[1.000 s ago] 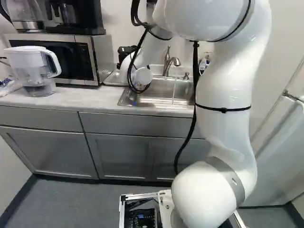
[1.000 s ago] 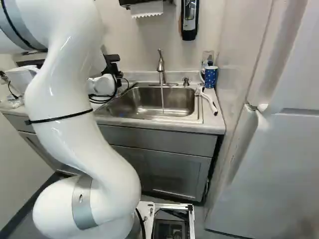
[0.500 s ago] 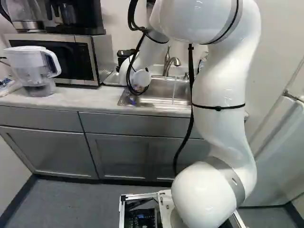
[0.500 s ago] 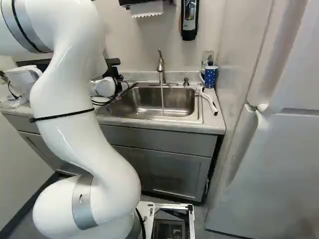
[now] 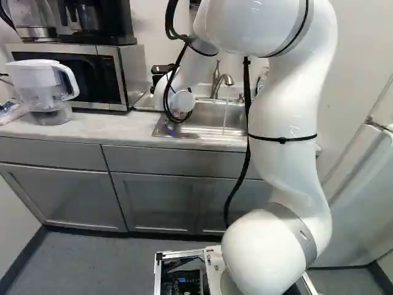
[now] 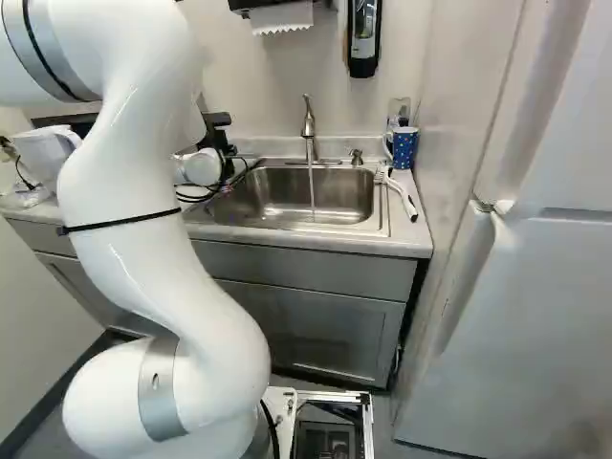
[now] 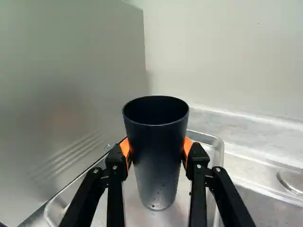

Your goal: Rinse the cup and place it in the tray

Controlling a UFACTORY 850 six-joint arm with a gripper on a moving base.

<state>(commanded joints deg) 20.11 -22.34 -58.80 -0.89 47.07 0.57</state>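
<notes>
Cup (image 7: 158, 156) and tool (image 6: 218, 137) were joined — the orange pads (image 7: 188, 147) pressed its dark sides from both flanks. It was upright over the metal tray (image 7: 218, 149), though whether its base touched was unclear — water (image 6: 311, 191) ran from the faucet (image 6: 308, 124) into the sink (image 6: 277, 196).
</notes>
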